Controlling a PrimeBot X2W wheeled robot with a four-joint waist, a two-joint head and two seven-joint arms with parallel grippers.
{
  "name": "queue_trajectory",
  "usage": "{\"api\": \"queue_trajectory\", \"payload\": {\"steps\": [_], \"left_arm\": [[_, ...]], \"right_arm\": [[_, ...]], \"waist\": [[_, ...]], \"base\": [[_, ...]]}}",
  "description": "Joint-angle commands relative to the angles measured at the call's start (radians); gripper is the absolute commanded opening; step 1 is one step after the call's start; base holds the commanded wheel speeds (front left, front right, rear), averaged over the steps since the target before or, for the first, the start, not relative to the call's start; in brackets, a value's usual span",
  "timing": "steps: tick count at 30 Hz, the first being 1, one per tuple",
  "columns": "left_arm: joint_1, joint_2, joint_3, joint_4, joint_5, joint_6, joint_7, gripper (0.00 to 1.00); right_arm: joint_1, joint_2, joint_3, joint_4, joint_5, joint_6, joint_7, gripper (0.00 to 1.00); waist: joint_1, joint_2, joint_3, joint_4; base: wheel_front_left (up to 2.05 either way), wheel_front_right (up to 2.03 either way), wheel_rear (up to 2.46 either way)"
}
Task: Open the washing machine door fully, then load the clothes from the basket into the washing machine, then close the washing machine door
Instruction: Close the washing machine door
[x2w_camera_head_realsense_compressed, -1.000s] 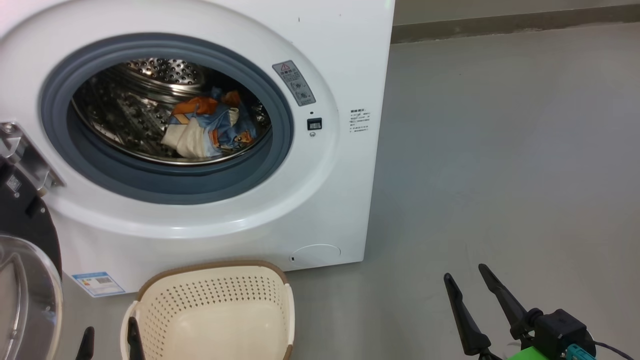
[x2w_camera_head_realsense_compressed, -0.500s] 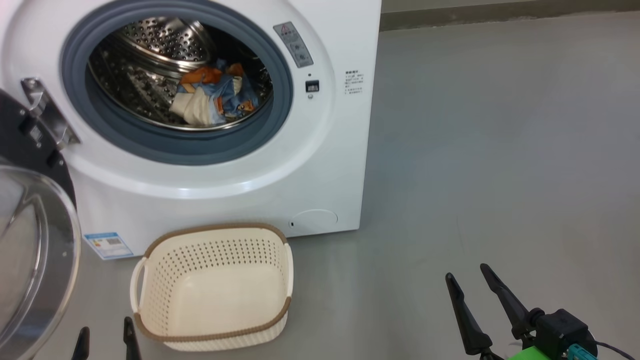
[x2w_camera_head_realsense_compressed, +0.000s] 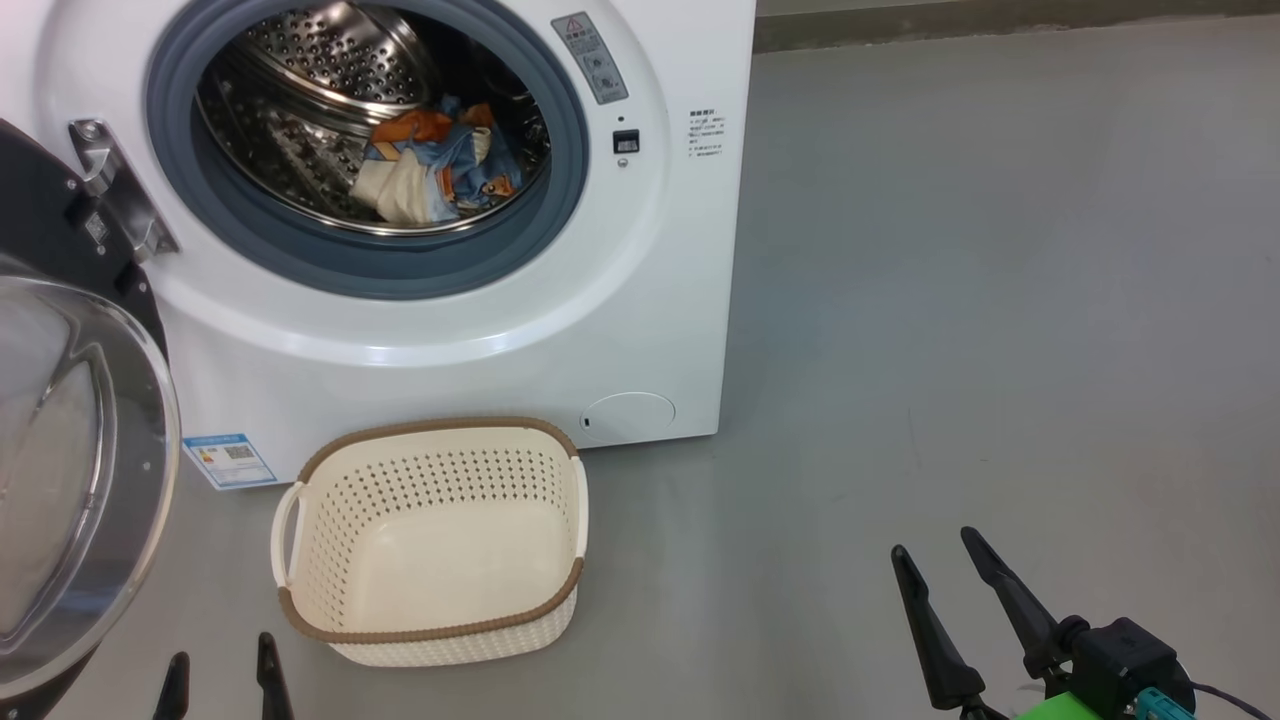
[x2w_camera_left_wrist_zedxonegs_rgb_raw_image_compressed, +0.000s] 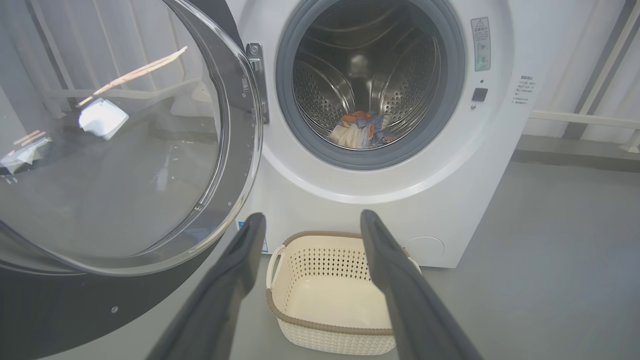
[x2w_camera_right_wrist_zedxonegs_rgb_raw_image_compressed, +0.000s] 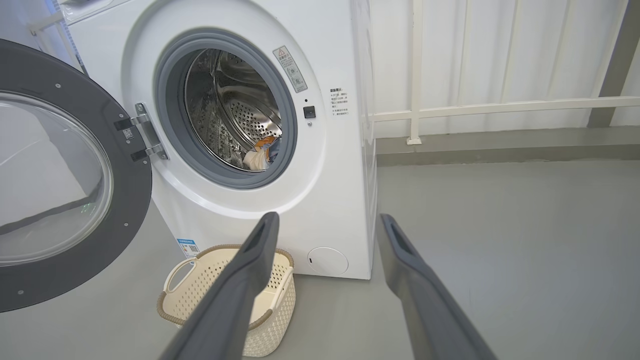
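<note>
- Since a second ago the whole head view has shifted, so the camera has moved and not the things. More grey floor (x2w_camera_head_realsense_compressed: 950, 300) shows before the machine, and the basket now shows whole.
- The big white box-shaped front-loading washing machine (x2w_camera_head_realsense_compressed: 450, 340) stands with its perforated steel drum (x2w_camera_head_realsense_compressed: 290, 110) exposed inside the grey rubber gasket (x2w_camera_head_realsense_compressed: 400, 270).
- The large round washing machine door (x2w_camera_head_realsense_compressed: 80, 420), a glossy black rim around a bulging clear glass bowl, hangs swung wide on the metal hinge (x2w_camera_head_realsense_compressed: 115, 190) at the machine's left.
- The clothes (x2w_camera_head_realsense_compressed: 430, 175), light blue fabric with orange-brown print and a cream-white piece, lie bunched low in the drum.
- The small rectangular cream plastic basket (x2w_camera_head_realsense_compressed: 440, 480), with perforated sides and a brown woven-look rim, sits on the floor just before the machine, its bottom bare. It lies between the blue label sticker (x2w_camera_head_realsense_compressed: 230, 460) and the round flap (x2w_camera_head_realsense_compressed: 628, 417).
- The left gripper (x2w_camera_head_realsense_compressed: 222, 665), near the basket's corner but apart from it, has its dark fingers spread wide and grips nothing.
- The right gripper (x2w_camera_head_realsense_compressed: 932, 541), over bare floor well apart from the basket, is likewise spread wide and grips nothing.
</note>
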Motion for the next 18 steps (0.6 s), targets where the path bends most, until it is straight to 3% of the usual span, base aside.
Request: {"api": "queue_trajectory", "payload": {"steps": [1, 18], "left_arm": [[-0.038, 0.005, 0.038, -0.028, 0.012, -0.004, -0.006, 1.0], [-0.02, -0.02, 0.046, -0.04, 0.018, -0.014, -0.006, 1.0]], "right_arm": [[-0.017, -0.006, 0.024, -0.024, -0.002, 0.001, -0.005, 1.0], [-0.012, -0.006, 0.027, -0.026, -0.007, 0.001, -0.005, 1.0]], "waist": [[0.0, -0.0001, 0.0, 0.001], [0.0, -0.0001, -0.012, 0.052]], "base": [[0.0, 0.0, 0.0], [0.0, 0.0, 0.0]]}}
